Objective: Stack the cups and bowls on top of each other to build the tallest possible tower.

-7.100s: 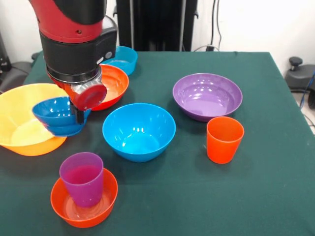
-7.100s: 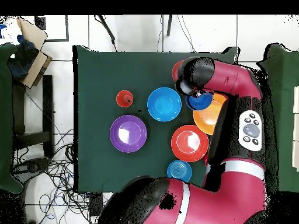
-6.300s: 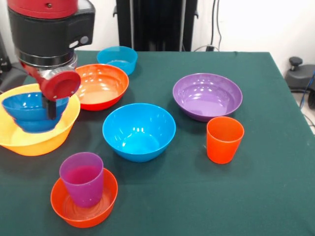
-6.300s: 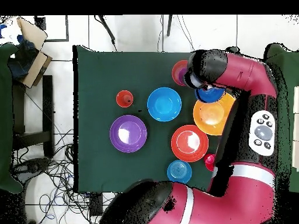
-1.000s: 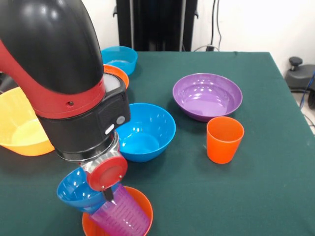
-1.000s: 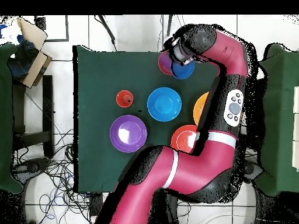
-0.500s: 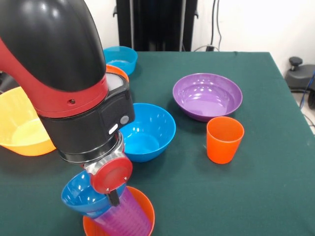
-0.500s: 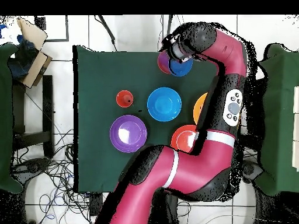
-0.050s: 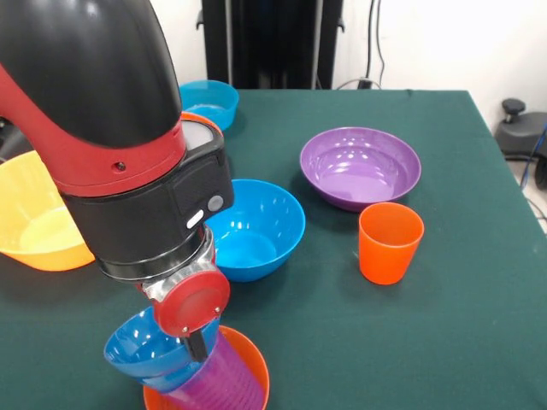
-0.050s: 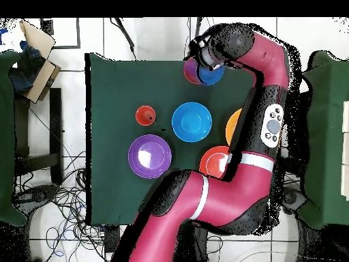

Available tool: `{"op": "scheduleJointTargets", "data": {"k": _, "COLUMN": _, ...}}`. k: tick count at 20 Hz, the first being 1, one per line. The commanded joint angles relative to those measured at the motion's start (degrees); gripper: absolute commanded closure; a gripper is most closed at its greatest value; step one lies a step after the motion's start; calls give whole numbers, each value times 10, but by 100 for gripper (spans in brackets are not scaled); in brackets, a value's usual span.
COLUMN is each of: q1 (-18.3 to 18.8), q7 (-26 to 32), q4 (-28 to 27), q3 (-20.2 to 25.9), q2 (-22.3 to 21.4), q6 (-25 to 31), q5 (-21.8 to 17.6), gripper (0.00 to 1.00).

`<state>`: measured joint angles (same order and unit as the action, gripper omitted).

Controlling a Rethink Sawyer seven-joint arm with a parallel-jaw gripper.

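The gripper (image 9: 198,340) has its dark fingers (image 9: 197,343) closed over the rim of the small blue bowl (image 9: 145,348), which hangs tilted from them rather than level. A round red disc on the wrist hides the upper part of the grasp, so how deep the pinch goes cannot be seen. Directly beneath the fingers leans the purple cup (image 9: 218,380), already tipped, itself sitting in the small orange bowl (image 9: 248,367); the blue bowl overlaps the cup's mouth and looks to be touching or just above it.

The main risk is the tilt. If the bowl is let go while slanted, it may slide off the cup's narrow rim onto the table (image 9: 427,325), or lever the cup further over inside the orange bowl. Pressing down off-centre could tip the cup further as well.

Well away from the fingers, behind the arm, lie the medium blue bowl (image 9: 256,226), the yellow-orange bowl (image 9: 30,222), a sliver of the orange-red bowl (image 9: 203,125) and the teal bowl (image 9: 212,101). Off to the far side sit the purple bowl (image 9: 360,166) and the orange cup (image 9: 390,242), apart and untouched.
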<state>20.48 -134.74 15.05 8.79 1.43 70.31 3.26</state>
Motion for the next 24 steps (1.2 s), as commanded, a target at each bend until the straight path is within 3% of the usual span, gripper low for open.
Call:
{"op": "scheduleJointTargets", "data": {"k": 1, "q1": -17, "q7": 116, "q4": 3, "q3": 67, "q2": 2, "q6": 42, "q5": -14, "gripper": 100}}
{"op": "scheduleJointTargets", "data": {"k": 15, "q1": -24, "q7": 73, "q4": -17, "q3": 102, "q2": 14, "q6": 81, "q5": -37, "gripper": 100}}
{"op": "scheduleJointTargets", "data": {"k": 24, "q1": -37, "q7": 24, "q4": -42, "q3": 79, "q2": 23, "q6": 140, "q5": -73, "gripper": 100}}
